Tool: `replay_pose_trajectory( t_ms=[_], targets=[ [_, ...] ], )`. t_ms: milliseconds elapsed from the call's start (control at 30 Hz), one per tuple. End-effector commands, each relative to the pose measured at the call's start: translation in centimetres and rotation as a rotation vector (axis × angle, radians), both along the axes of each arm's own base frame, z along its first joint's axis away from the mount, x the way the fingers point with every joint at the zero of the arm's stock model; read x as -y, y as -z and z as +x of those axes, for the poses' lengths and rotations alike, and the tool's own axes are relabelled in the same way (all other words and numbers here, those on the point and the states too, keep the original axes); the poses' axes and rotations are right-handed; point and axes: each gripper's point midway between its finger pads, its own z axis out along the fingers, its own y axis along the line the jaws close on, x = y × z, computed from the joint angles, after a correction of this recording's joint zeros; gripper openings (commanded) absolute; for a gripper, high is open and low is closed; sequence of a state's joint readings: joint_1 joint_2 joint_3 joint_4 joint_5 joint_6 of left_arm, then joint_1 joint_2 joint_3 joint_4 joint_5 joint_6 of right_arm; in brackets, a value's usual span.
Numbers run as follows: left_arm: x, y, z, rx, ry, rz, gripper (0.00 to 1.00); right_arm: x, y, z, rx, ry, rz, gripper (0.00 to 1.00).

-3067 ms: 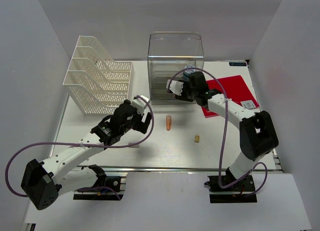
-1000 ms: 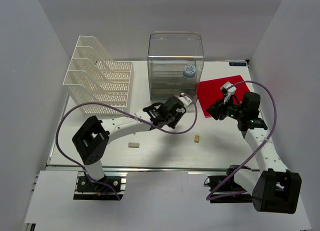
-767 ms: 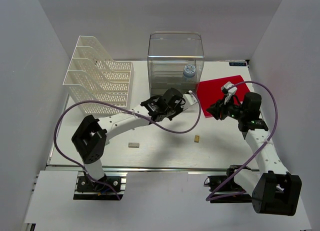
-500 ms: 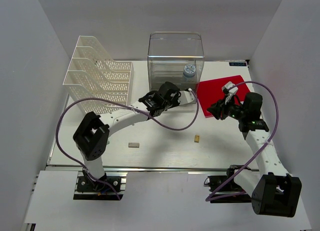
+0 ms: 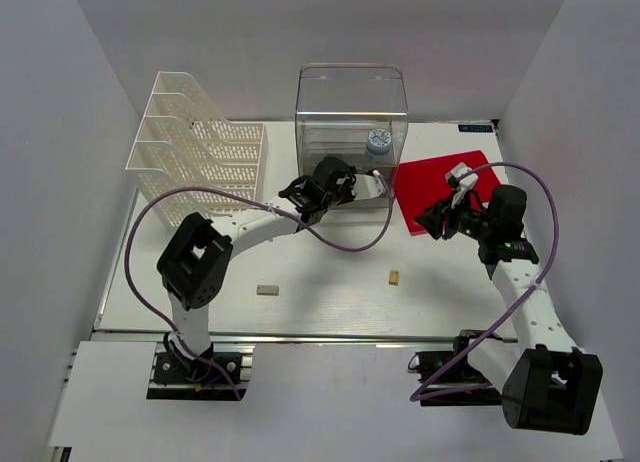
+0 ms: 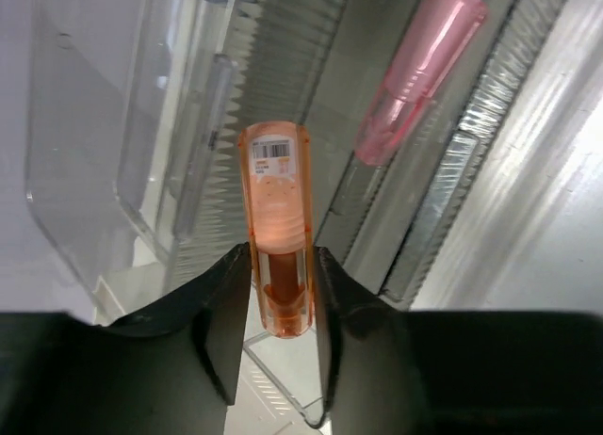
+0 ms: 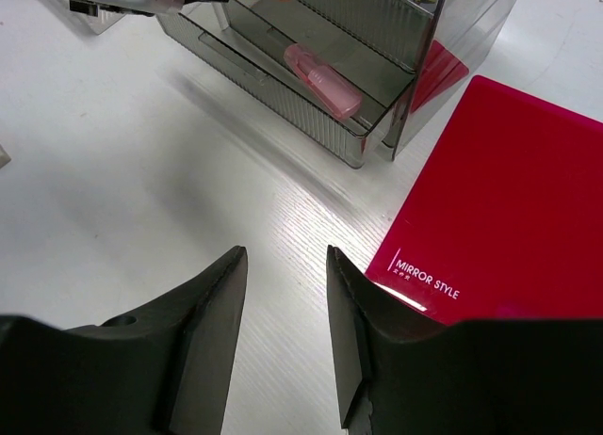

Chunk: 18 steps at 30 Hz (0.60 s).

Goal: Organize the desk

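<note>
My left gripper (image 6: 280, 294) is shut on an orange tube (image 6: 278, 237) with a barcode label, which sticks out past the fingertips over an open drawer of the clear drawer box (image 5: 350, 102). A pink tube (image 6: 415, 77) lies in that drawer. In the top view the left gripper (image 5: 340, 177) is at the box's front. My right gripper (image 7: 285, 294) stands open and holds nothing, above the white desk (image 5: 330, 282) beside a red card (image 7: 509, 190). The top view shows the right gripper (image 5: 440, 222) at the card's near left corner.
A white mesh file rack (image 5: 195, 162) stands at the back left. A blue-capped bottle (image 5: 378, 140) sits by the box's right side. Two small blocks (image 5: 267, 290) (image 5: 394, 277) lie on the desk near the front.
My left arm has carried the orange tube from mid-desk up to the drawer box's open drawer. The right arm has stayed by the red card, its jaws slightly narrower.
</note>
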State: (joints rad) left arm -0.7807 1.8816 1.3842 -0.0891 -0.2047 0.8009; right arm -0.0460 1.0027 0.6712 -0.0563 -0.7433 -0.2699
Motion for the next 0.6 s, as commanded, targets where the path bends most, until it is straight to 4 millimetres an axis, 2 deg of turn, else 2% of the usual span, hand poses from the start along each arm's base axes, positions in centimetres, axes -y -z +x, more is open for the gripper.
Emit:
replay_pose_trajectory(
  t_ms=[0, 133, 300, 333, 367, 400, 433, 467, 500, 533, 567],
  targets=[
    [-0.6, -4.5, 0.3, 0.097, -0.020, -0.074, 0.44, 0.2, -0.6, 0.1, 0.039, -0.004, -0.007, 0.45],
    [-1.0, -6.7, -0.4, 0.116, -0.019, -0.128, 0.54, 0.1, -0.2, 0.1, 0.026, -0.006, -0.007, 0.46],
    [-1.0, -8.4, -1.9, 0.118, -0.014, -0.174, 0.56, 0.2, -0.1, 0.1, 0.022, -0.007, -0.008, 0.46],
    [-1.5, -8.5, -2.2, 0.107, -0.075, -0.213, 0.52, 0.2, -0.1, 0.1, 0.020, -0.007, -0.008, 0.46],
    [-2.0, -8.5, -2.4, 0.086, -0.124, -0.244, 0.42, 0.1, -0.1, 0.1, 0.021, -0.008, -0.009, 0.46],
    [-2.6, -9.8, -2.6, 0.070, -0.188, -0.323, 0.13, 0.1, -0.1, 0.0, 0.021, -0.010, -0.009, 0.45],
    [-3.5, -9.8, -2.5, -0.028, -0.355, -0.523, 0.04, 0.2, -0.2, 0.0, 0.022, -0.009, -0.009, 0.45],
    [-6.0, -8.7, -3.1, -0.068, -0.538, -0.545, 0.00, 0.1, -0.2, -0.1, 0.021, -0.012, -0.008, 0.44],
    [-8.2, -8.3, -3.3, -0.111, -0.692, -0.624, 0.00, 0.1, -0.2, -0.1, 0.021, -0.012, -0.008, 0.44],
    [-9.1, -7.9, -4.4, -0.166, -0.810, -0.731, 0.00, 0.2, -0.2, 0.0, 0.024, -0.011, -0.011, 0.44],
    [-11.6, -6.0, -5.7, -0.190, -0.933, -0.701, 0.00, 0.0, -0.3, -0.1, 0.026, -0.017, -0.009, 0.44]
  ],
)
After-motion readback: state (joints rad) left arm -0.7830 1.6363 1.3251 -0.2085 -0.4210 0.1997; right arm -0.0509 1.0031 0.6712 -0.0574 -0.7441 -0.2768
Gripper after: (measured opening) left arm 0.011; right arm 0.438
